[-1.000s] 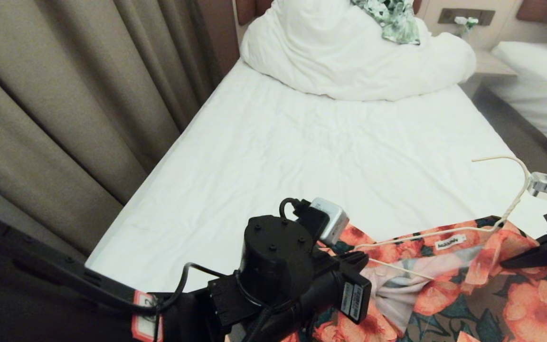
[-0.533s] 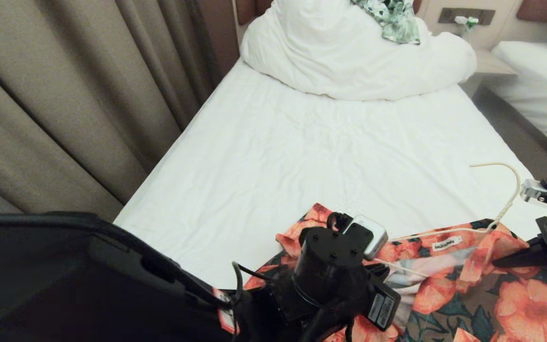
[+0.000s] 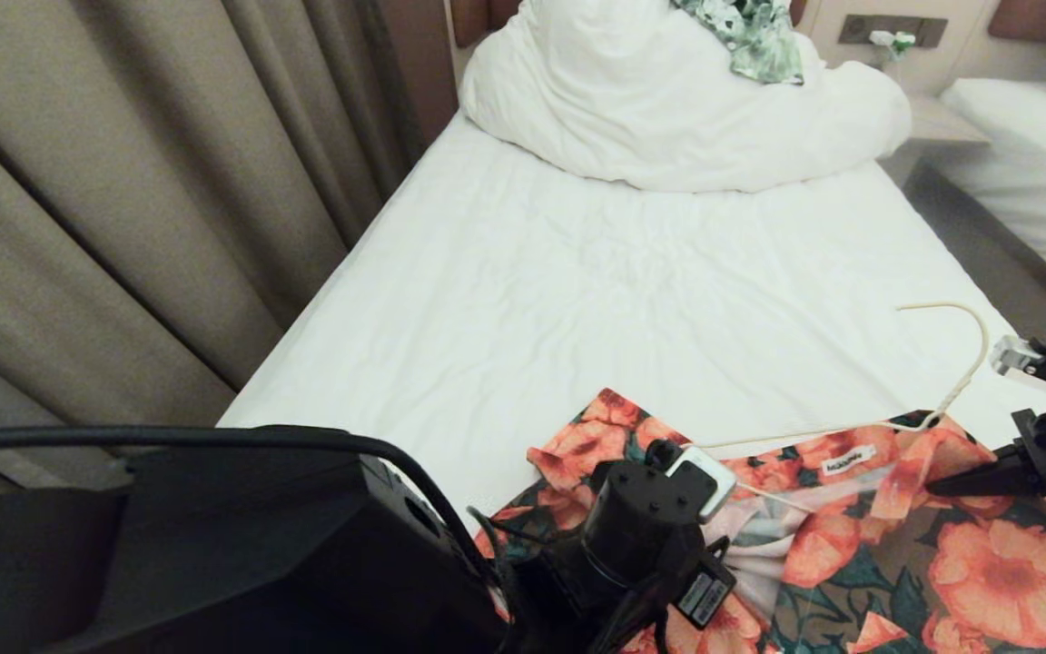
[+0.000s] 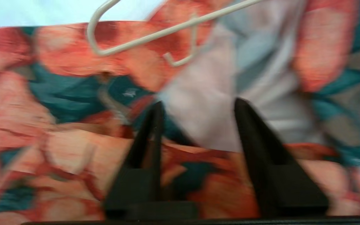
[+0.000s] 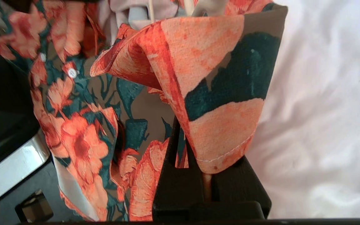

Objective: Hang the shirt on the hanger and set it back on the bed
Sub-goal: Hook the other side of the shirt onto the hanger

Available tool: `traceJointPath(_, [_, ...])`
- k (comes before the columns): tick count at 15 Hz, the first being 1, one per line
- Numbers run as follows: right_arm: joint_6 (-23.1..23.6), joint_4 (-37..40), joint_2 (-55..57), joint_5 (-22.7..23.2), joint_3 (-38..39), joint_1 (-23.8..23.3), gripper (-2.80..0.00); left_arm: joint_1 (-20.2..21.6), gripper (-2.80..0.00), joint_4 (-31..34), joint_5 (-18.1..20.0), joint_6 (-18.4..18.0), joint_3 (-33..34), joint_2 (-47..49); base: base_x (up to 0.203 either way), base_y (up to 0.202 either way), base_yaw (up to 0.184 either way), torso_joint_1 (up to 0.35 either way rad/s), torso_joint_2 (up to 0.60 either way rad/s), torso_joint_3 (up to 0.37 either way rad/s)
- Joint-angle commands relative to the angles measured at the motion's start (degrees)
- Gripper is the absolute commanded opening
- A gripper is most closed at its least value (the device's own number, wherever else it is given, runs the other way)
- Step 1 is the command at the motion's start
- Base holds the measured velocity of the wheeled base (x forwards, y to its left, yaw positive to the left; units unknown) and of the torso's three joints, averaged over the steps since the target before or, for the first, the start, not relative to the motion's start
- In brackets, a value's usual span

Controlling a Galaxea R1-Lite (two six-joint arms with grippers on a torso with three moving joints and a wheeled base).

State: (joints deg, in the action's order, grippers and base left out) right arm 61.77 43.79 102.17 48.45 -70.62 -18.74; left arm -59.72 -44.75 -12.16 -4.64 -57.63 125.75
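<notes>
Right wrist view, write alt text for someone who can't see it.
The right gripper, fingers shut, pinches a fold of the orange-flowered, dark green and brown short-sleeved shirt. Part of the thin cream-white wire hanger shows inside the collar, and the white-sheeted bed lies beyond.

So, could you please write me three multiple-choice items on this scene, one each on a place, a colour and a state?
1. Where does the green-and-white garment lie?
A. on the duvet
B. on the floor
C. on the hanger

2. What colour are the shirt's flowers?
A. blue
B. orange-pink
C. yellow

3. How is the left gripper?
A. shut on the hanger
B. shut on the curtain
C. open over the shirt

Key: 1 A, it sits atop the bunched duvet at the bed's head; 2 B, both wrist views show it; 3 C, the left wrist view shows its fingers apart.
</notes>
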Motion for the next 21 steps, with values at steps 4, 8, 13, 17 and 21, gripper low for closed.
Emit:
traceJointPath(4, [0.28, -0.74, 0.05, 0.51, -0.22, -0.59, -2.80, 2.81, 0.00, -2.87, -0.45, -2.61, 0.33, 0.27, 0.000, 0.000, 0.000, 0.000, 0.00, 0.000])
traceJointPath(8, [0.11, -1.69, 0.05, 0.51, -0.22, -0.94, -2.80, 4.02, 0.00, -3.15, -0.88, -2.06, 2.14, -1.44, 0.000, 0.000, 0.000, 0.000, 0.00, 0.000])
traceJointPath(13, [0.11, -1.69, -0.35, 0.51, -0.13, -0.94, -2.80, 3.42, 0.00, -7.26, -0.57, -2.28, -0.19, 3.74, 0.000, 0.000, 0.000, 0.000, 0.00, 0.000])
traceJointPath(17, [0.16, -1.78, -0.66, 0.53, -0.22, -0.94, -2.80, 2.85, 0.00, -7.81, -0.41, -2.22, -1.45, 5.91, 0.000, 0.000, 0.000, 0.000, 0.00, 0.000])
traceJointPath(21, [0.11, -1.78, -0.83, 0.59, -0.22, -0.94, -2.80, 2.26, -2.80, -7.98, -0.37, -1.39, -3.40, 5.67, 0.000, 0.000, 0.000, 0.000, 0.00, 0.000])
